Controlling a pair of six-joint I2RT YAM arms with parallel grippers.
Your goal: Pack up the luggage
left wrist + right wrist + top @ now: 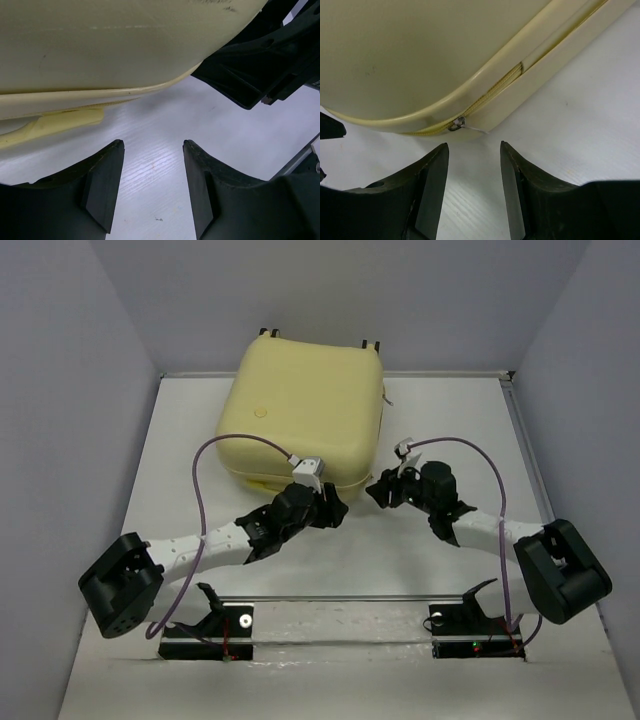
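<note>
The luggage [300, 410] is a pale yellow hard-shell suitcase lying flat and closed at the back middle of the table. Both grippers sit at its near right corner. My left gripper [335, 506] is open, and in its wrist view only bare table shows between the tips of the left gripper [152, 145], with the luggage [100, 45] just ahead. My right gripper [381, 488] is open too. In the right wrist view the zipper slider [456, 123], with its thin white pull, sits on the luggage [420, 55] just beyond the tips of the right gripper [472, 146], untouched.
White table [430, 430] enclosed by grey walls. The other arm's black gripper [260, 65] fills the upper right of the left wrist view, close by. A pale yellow strip [65, 124] runs under the suitcase edge. Purple cables [210, 455] loop above both arms.
</note>
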